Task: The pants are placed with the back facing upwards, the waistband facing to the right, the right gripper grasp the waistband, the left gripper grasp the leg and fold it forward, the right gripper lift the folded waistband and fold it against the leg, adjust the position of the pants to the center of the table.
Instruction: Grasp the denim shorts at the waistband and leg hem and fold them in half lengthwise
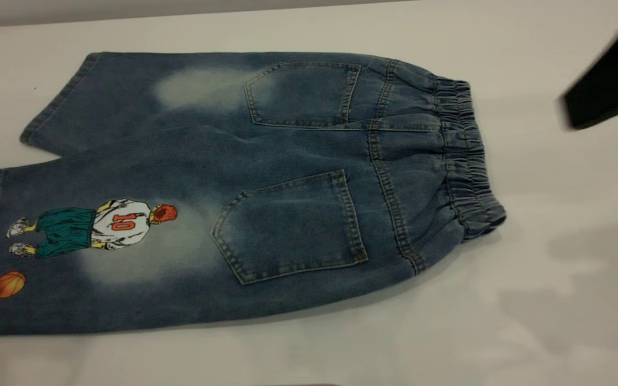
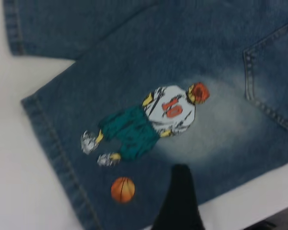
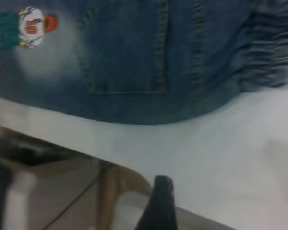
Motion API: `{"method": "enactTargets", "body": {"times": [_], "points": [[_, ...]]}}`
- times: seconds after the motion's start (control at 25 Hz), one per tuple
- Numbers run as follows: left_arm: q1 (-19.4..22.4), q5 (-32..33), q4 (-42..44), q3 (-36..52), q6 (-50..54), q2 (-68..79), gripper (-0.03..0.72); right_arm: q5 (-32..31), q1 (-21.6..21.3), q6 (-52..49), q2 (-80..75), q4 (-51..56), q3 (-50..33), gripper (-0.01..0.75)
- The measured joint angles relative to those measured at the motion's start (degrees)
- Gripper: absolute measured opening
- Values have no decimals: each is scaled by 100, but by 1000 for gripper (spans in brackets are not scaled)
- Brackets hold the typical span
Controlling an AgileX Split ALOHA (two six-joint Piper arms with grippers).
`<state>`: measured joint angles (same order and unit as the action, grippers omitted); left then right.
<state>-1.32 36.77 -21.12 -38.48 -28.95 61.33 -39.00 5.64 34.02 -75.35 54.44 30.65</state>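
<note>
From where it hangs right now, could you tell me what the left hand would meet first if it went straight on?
Probably the printed leg: the one visible finger of the left hand points at denim beside the orange basketball. Its height above the cloth is unclear.

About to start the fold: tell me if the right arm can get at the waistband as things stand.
Probably yes. The waistband lies flat and uncovered at the pants' right end, with bare table beside it. The right gripper is off to that side, nothing lying between.
</note>
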Motion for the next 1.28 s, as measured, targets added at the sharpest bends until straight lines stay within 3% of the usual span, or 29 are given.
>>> {"method": "enactTargets", "body": {"times": [0.24,0.52,0.84,1.28], "points": [[0,-195,-401,-147,-178,866,553,67,0,1463,-1724,1825,44,596],[0,-389,-988,-147,-693,1309,554,-231,0,2513,-3022,2927,158,594],[0,-432,-1746,-147,-1355,1418,556,-506,0,2884,-3814,3315,546,594],[0,-432,-1792,-147,-1401,1422,556,-479,0,3430,-4471,3809,747,594]]}}
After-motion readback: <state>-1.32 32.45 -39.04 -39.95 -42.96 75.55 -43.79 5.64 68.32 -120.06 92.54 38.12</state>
